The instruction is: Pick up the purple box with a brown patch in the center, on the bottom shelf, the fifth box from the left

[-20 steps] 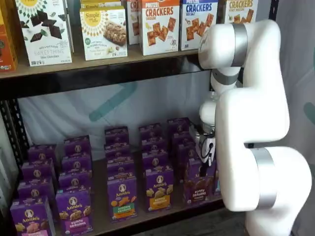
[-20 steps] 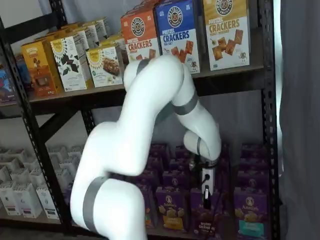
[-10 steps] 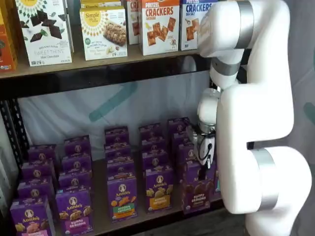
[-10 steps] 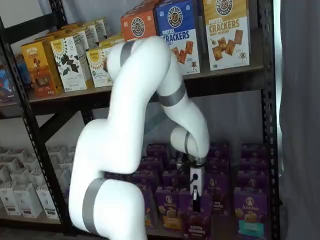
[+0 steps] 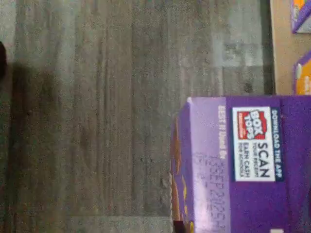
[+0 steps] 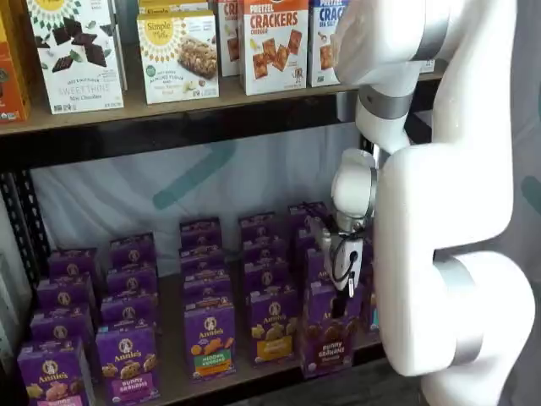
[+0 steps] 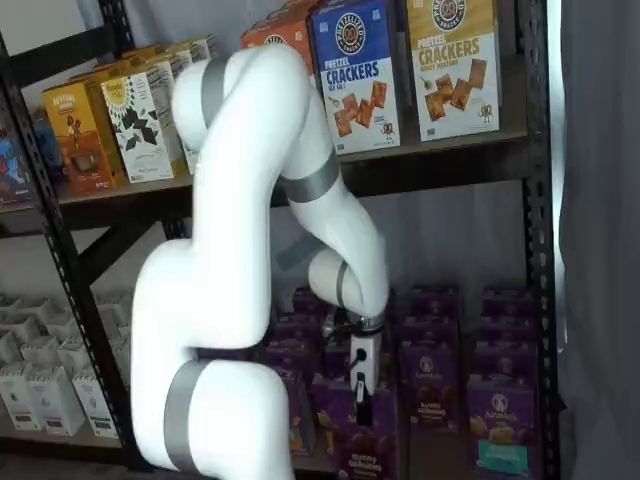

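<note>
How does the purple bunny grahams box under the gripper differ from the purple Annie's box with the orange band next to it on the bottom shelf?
The purple box pictures dark brown cookies; the orange-band box pictures golden ones above an orange band. The purple box hangs forward of the row, out past the bottom shelf edge, and leans slightly with the gripper shut on its top; the orange-band box stands in line on the shelf, untouched. Both are small purple Annie's cartons with a round white logo.

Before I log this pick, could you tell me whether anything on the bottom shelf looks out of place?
Only the purple box: it hangs in front of the bottom shelf, held from above by the gripper, its top over the floor in the wrist view. The other cartons stand upright in tidy rows.
</note>
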Available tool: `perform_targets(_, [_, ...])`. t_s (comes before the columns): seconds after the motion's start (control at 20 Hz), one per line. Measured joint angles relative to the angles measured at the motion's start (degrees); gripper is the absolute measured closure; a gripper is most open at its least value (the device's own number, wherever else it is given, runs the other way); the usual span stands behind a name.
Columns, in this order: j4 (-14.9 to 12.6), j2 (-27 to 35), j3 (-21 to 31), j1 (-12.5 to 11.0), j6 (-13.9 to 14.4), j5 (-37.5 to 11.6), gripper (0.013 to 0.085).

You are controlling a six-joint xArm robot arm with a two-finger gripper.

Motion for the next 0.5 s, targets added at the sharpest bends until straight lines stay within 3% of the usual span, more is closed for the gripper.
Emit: perform_targets(0.5, [1.11,-12.16,12.85,5.41,4.27,-3.02,0.0650])
